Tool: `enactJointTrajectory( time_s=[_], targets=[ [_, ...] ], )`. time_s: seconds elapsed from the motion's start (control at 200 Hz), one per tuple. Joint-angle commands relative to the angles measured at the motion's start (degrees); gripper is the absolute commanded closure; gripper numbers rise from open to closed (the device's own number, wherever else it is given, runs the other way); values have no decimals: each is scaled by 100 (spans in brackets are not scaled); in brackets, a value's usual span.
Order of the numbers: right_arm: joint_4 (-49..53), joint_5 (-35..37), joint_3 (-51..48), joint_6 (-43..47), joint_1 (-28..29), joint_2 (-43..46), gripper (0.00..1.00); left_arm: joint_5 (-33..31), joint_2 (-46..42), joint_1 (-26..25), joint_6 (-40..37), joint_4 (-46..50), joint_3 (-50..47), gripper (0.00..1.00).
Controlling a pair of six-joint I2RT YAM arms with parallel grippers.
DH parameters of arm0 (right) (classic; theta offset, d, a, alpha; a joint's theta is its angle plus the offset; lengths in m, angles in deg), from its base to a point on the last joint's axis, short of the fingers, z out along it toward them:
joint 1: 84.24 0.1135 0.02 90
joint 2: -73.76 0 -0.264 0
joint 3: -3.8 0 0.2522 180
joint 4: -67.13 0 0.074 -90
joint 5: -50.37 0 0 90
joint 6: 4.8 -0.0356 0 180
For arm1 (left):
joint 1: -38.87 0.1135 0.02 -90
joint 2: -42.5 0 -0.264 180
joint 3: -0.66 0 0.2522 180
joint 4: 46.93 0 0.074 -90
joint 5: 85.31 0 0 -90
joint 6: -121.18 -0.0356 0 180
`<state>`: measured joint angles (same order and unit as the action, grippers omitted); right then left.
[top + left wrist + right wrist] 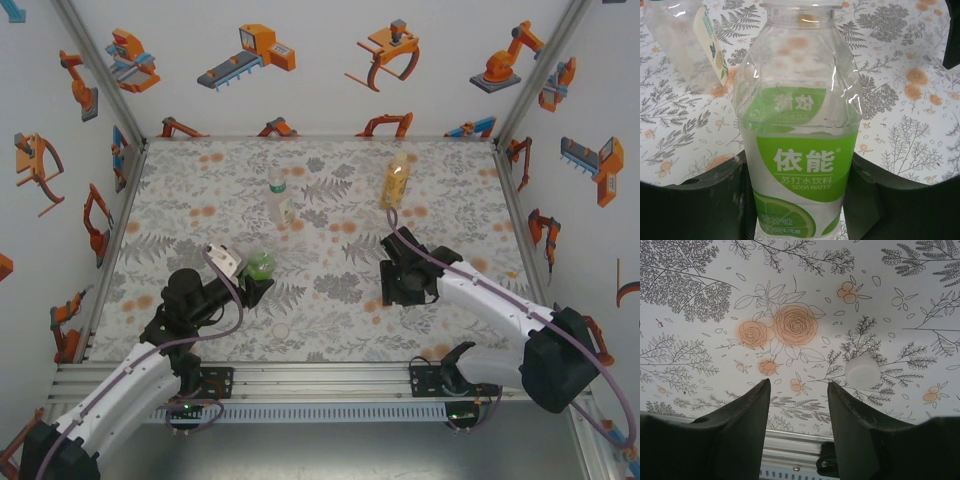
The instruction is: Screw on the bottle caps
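Observation:
My left gripper (257, 280) (797, 192) is shut on the short green bottle (262, 265) (797, 125), upright at the mat's left-centre, with a black finger on each side of its green label. The clear labelled bottle (277, 195) (685, 45) stands behind it. Far back, right of centre, is the amber-yellow bottle (396, 180). One pale round cap (282, 329) (862, 371) lies loose on the mat near the front edge. My right gripper (395, 293) (797, 390) hangs open over the mat at right-centre, pointing nearly straight down, with nothing between its fingers and the cap off to one side.
The patterned mat (330, 250) is ringed by white walls with robot prints. A metal rail (320, 380) (790, 440) runs along the near edge, carrying both arm bases. Bare mat lies between the two grippers.

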<state>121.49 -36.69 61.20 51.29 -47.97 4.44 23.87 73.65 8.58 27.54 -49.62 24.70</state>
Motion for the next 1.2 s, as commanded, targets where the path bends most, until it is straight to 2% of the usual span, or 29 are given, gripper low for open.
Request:
enactJointTrajectory(
  time_s=[0.0,0.18,0.365,0.511,0.666,1.021,1.192],
  targets=[
    [44,265,-22,-137,44,-10,52,173,-39,14,-376,-336,-47,100],
    [198,437,-39,-140,47,58,52,244,-81,-25,-467,-270,-112,100],
    [271,575,-230,-213,39,212,52,180,134,-139,-473,-577,-225,100],
    [310,576,-384,-355,38,363,52,207,447,-140,-185,-1159,-387,100],
    [298,585,-551,-537,-43,454,52,502,828,-157,-86,-1435,-305,100],
    [239,781,-851,-918,-181,696,52,1252,1306,-206,-366,-1302,-25,100],
    [46,1032,-1146,-1165,-182,714,51,1402,1418,-248,-417,-1401,-24,100]
  ],
)
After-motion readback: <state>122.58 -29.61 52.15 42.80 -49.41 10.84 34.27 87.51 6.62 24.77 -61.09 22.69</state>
